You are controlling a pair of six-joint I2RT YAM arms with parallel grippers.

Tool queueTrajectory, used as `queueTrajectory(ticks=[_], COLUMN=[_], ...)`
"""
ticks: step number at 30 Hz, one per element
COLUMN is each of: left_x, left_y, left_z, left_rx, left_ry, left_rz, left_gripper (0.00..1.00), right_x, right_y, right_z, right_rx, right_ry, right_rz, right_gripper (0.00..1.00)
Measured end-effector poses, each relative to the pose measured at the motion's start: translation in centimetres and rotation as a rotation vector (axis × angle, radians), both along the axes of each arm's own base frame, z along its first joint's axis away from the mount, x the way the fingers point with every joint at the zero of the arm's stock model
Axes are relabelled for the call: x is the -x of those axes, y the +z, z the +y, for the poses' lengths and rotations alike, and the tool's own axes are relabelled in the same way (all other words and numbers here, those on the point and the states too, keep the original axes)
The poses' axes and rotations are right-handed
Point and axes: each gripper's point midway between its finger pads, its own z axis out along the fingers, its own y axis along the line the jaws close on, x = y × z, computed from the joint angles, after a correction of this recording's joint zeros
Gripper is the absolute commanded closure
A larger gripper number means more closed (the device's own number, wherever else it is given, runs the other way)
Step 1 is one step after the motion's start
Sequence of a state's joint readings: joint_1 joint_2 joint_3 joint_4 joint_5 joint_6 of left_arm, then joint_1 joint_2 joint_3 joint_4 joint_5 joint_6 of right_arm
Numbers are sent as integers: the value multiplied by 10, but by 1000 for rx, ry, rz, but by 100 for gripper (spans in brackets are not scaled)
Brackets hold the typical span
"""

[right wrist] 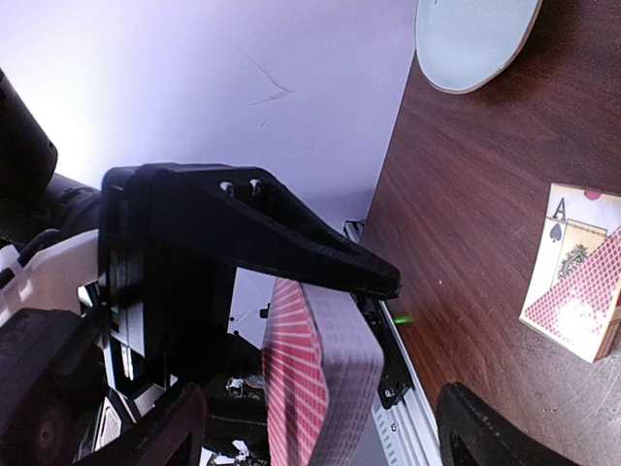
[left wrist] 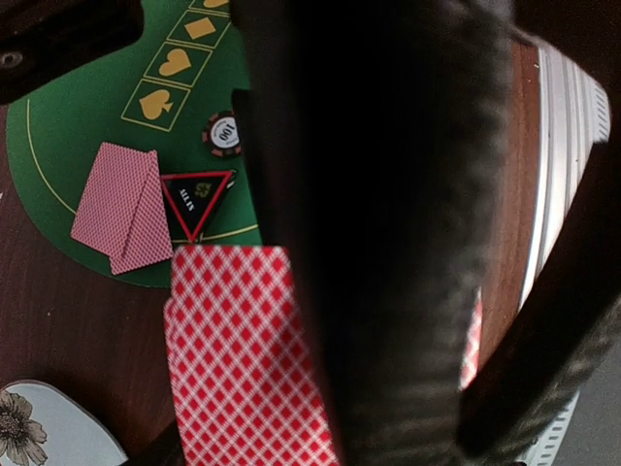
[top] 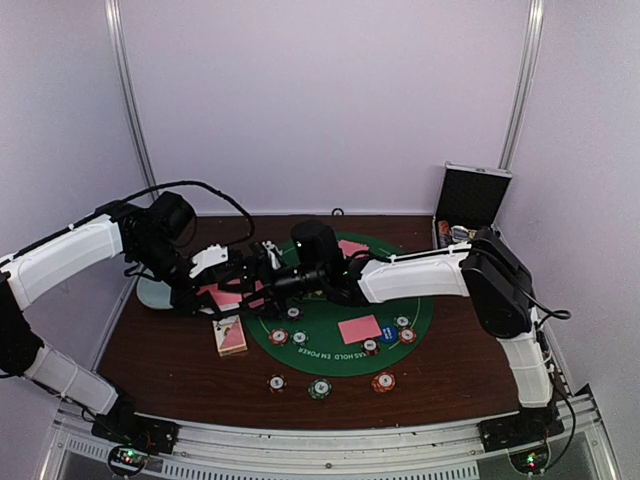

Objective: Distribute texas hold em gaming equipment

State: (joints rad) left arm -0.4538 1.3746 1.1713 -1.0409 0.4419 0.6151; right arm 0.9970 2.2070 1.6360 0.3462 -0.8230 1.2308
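My left gripper is shut on a deck of red-checked playing cards, held roughly flat above the table's left part. The deck is between the fingers of my right gripper, which is open and does not touch it. On the green round mat lie two face-down cards, a black red-edged triangular marker and a striped chip. More cards, chips and a blue button lie on the mat's right side.
A card box showing an ace of spades lies left of the mat. Three chips sit on the wood near the front edge. A pale blue dish is at the far left, and an open metal case at the back right.
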Motion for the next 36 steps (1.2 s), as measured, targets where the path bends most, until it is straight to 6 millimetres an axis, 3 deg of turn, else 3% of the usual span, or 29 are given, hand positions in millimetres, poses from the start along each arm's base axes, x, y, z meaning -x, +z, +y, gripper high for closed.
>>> queueTrajectory(ticks=[10,16,22,36], left_x=[1,1,3,2], left_y=[1,1,-2,-2], left_z=[-1,-1,1,0], left_rx=[4,4,-14,-15], left_ry=[3,1,4,2], left_rz=[4,5,13,8], left_gripper=[92,92,92,93], right_x=[-2,-2,-9,-12], right_y=[-6,-8,-27,-14], right_z=[18,17,6,-14], right_rx=[-10,-7,2,-18], right_ry=[12,7,-14,-36], right_rz=[31,50,78,61], right_gripper=[20,27,34,66])
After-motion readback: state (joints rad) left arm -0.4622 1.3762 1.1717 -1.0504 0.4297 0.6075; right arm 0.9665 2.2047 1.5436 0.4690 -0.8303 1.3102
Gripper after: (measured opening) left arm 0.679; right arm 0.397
